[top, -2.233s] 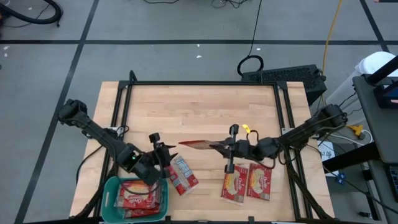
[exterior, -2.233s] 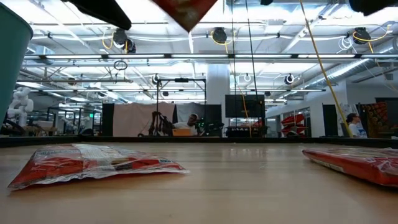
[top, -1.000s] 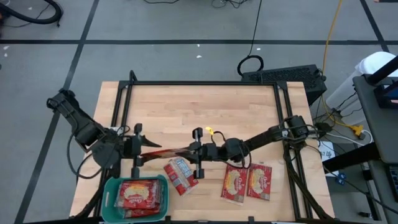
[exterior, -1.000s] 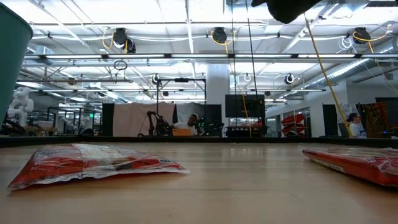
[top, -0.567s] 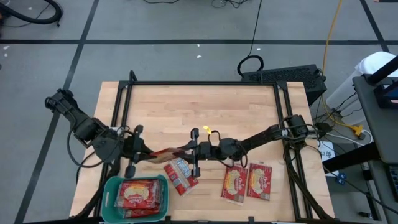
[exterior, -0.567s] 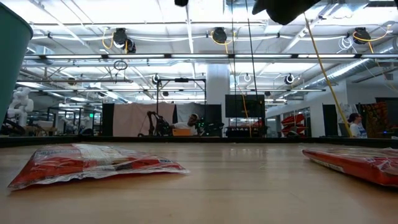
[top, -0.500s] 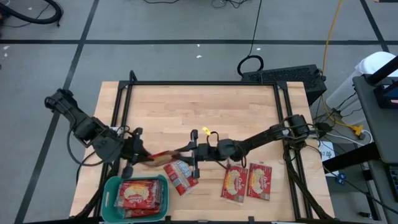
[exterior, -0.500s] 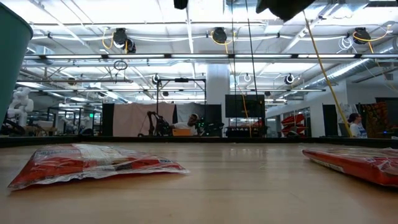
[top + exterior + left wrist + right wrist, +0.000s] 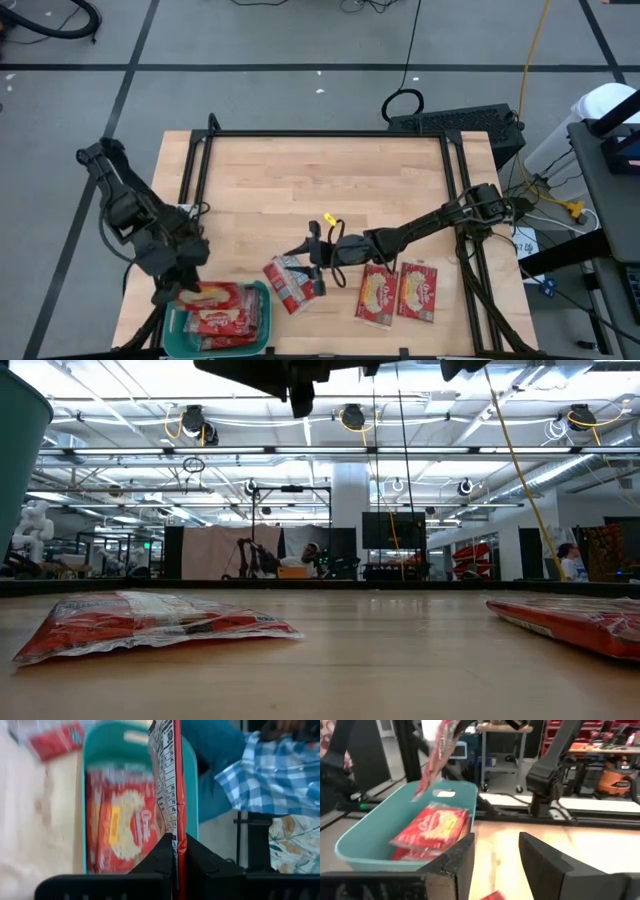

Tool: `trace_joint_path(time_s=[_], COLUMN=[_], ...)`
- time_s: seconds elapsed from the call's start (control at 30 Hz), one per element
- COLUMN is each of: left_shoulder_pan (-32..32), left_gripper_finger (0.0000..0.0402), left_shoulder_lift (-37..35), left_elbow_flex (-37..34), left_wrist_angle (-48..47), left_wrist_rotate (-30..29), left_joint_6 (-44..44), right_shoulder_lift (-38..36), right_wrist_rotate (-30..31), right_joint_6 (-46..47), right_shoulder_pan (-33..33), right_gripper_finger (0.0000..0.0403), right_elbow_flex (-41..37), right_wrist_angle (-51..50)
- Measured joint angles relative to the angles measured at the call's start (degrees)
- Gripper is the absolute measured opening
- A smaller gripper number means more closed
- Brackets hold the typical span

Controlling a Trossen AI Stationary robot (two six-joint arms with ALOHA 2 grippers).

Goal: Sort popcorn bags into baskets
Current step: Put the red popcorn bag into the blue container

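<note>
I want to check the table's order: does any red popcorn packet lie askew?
Yes. One red popcorn packet lies slanted on the wooden table beside the teal plastic basket, showing its white-blue side, while the two packets further right lie straight, side by side, picture side up.

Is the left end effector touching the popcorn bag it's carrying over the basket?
Touching. The left wrist view shows the left end effector shut on the upright popcorn bag's bottom edge, above the teal basket.

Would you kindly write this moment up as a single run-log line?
left gripper: shut on popcorn bag, above basket | right gripper: open, empty, over table | loose bags on table: three
</note>
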Motion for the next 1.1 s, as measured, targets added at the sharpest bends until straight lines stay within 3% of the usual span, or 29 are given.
trace_joint_path(time_s=[0.17, 0.33, 0.67, 1.1], left_shoulder_pan=[-4.7, -8.0, -8.8, -8.8], left_gripper_finger=[0.0017, 0.0035, 0.0024, 0.0116], left_shoulder_lift=[1.1, 2.1, 2.4, 2.4], left_elbow_flex=[-4.3, -9.6, -22.7, -25.3], left_wrist_angle=[5.1, 12.6, 24.1, 17.3], left_wrist_rotate=[-0.2, -0.2, 0.1, -2.6], left_joint_6=[-7.3, -9.6, -11.5, -8.7], right_shoulder_lift=[0.0, 0.0, 0.0, 0.0], right_wrist_rotate=[0.1, 0.0, 0.1, 0.3], right_joint_6=[-1.9, -1.3, 0.1, 0.4], right_shoulder_pan=[1.1, 1.6, 1.8, 1.7], right_gripper_finger=[0.0145, 0.0144, 0.0144, 0.0144], right_elbow_flex=[0.0, 0.0, 0.0, 0.0], right_wrist_angle=[-0.3, -0.5, -0.5, 0.8])
